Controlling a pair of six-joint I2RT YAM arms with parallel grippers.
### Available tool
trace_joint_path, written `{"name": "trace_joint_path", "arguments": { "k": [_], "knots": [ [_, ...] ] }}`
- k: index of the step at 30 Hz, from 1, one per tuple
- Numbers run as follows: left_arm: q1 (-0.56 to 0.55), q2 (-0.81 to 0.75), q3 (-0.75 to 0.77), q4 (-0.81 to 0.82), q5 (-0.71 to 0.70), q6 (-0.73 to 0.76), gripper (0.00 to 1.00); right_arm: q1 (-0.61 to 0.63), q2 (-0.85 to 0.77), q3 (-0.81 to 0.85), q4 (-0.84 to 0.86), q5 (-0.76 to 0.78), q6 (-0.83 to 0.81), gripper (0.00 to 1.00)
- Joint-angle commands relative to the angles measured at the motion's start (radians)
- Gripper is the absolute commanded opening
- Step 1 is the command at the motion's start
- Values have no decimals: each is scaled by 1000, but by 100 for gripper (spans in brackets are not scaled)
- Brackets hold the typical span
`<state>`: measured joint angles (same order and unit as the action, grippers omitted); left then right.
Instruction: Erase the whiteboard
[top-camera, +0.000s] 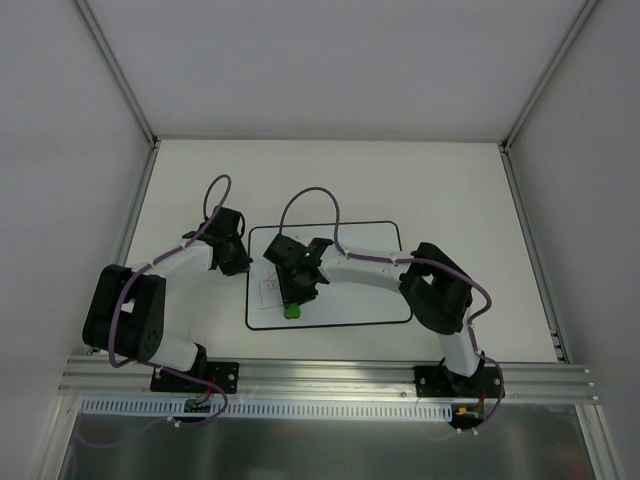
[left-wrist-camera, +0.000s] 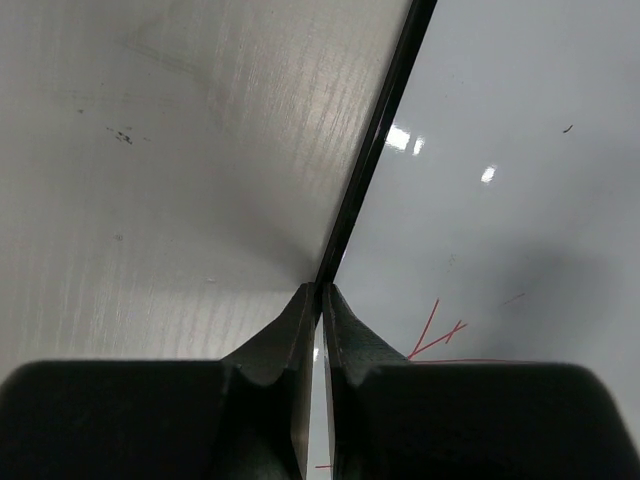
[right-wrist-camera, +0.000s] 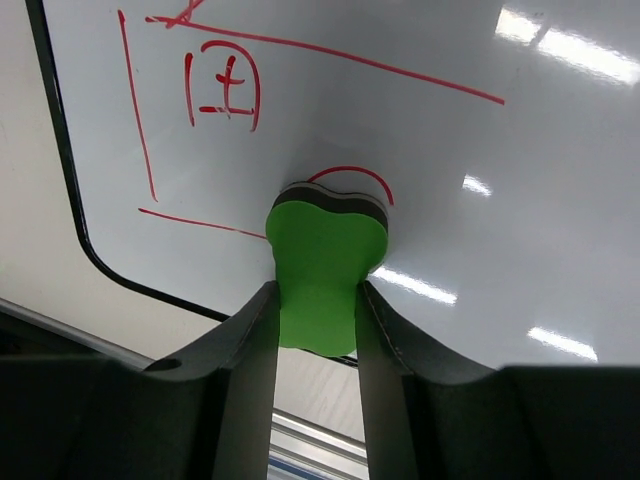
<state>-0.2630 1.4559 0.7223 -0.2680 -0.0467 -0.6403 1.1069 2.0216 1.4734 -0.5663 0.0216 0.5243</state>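
Note:
The whiteboard (top-camera: 360, 297) lies flat mid-table, with a thin red drawing near its left end. My right gripper (top-camera: 296, 292) is shut on the green eraser (top-camera: 291, 310) near the board's front left. In the right wrist view the gripper (right-wrist-camera: 315, 292) pinches the eraser (right-wrist-camera: 325, 240), which presses on the whiteboard (right-wrist-camera: 450, 150) beside a red arc, below a red window and outline (right-wrist-camera: 222, 95). My left gripper (top-camera: 238, 262) is at the board's left edge. In the left wrist view it (left-wrist-camera: 321, 290) is nearly shut over the black-bordered edge of the whiteboard (left-wrist-camera: 500, 200), with red strokes (left-wrist-camera: 435, 335) nearby.
The pale table (top-camera: 330, 180) extends behind and to the right of the board. An aluminium rail (top-camera: 330, 375) runs along the near edge under both arm bases. Grey enclosure walls with metal posts (top-camera: 120, 70) stand left, right and behind.

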Motion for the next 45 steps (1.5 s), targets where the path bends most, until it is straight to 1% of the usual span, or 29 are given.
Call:
{"name": "trace_joint_path", "arguments": {
  "k": [1,2,4,5,6,8,9,11,12,15,16,18,19,20,21,22,23,24,25,28,31,32,35,37,40,41,43,44,45],
  "knots": [
    [-15,-2,-21,-97,39,1,7,-5,-58,-47,-67,81,-6,36],
    [-15,-11,-9,-100,42,1,18,-5,-73,-47,-69,89,-20,47],
    [-16,-41,6,-117,41,2,29,-10,-102,-45,-66,112,-30,56],
    [-16,-52,26,-140,35,7,35,-10,-136,-45,-67,119,-40,64],
    [-15,-75,35,-152,33,10,49,-13,-155,-47,-67,130,-41,67],
    [-15,-98,64,-193,28,14,62,-24,-208,-53,-67,146,-52,75],
    [-16,-123,72,-207,21,14,74,-28,-224,-58,-69,150,-64,76],
    [-21,-166,84,-235,21,8,85,-57,-277,-87,-69,149,-70,76],
    [-24,-181,88,-246,21,7,88,-71,-297,-105,-69,152,-70,76],
    [-61,-238,91,-280,15,-21,90,-156,-380,-221,-66,169,-84,74],
    [-96,-249,91,-284,10,-28,90,-207,-398,-282,-66,172,-110,72],
    [-142,-267,89,-295,5,-64,91,-267,-435,-344,-64,166,-138,70],
    [-169,-269,89,-301,1,-77,91,-330,-470,-375,-54,158,-153,69],
    [-232,-267,92,-304,-19,-91,92,-364,-489,-439,-43,147,-187,68],
    [-264,-259,92,-306,-30,-120,93,-395,-506,-468,-35,126,-204,68],
    [-297,-250,95,-309,-38,-137,93,-459,-539,-495,-21,123,-216,68],
    [-355,-240,101,-310,-45,-165,95,-490,-555,-543,-17,120,-237,68],
    [-382,-212,104,-312,-54,-176,95,-519,-570,-568,-9,115,-248,68],
    [-410,-198,109,-313,-67,-188,95,-576,-586,-590,8,100,-259,67],
    [-499,-137,124,-318,-93,-234,95,-681,-630,-657,34,54,-291,65],
    [-564,-75,146,-320,-119,-268,92,-760,-646,-703,60,6,-311,59],
    [-574,-62,157,-320,-125,-274,91,-772,-644,-711,68,-3,-316,56],
    [-596,-20,178,-321,-137,-297,88,-791,-618,-725,88,-14,-334,50],
    [-611,3,189,-321,-148,-305,87,-802,-592,-731,106,-69,-342,47],
    [-624,34,200,-321,-168,-323,84,-809,-568,-745,134,-101,-343,42],
    [-624,40,201,-323,-173,-328,84,-811,-564,-746,135,-106,-345,39],
    [-625,60,201,-323,-179,-338,83,-812,-557,-748,138,-112,-346,36],
    [-627,66,201,-323,-182,-343,82,-812,-555,-746,138,-112,-348,32],
    [-627,75,201,-321,-188,-352,81,-812,-557,-749,138,-112,-348,31]
  ]
}}
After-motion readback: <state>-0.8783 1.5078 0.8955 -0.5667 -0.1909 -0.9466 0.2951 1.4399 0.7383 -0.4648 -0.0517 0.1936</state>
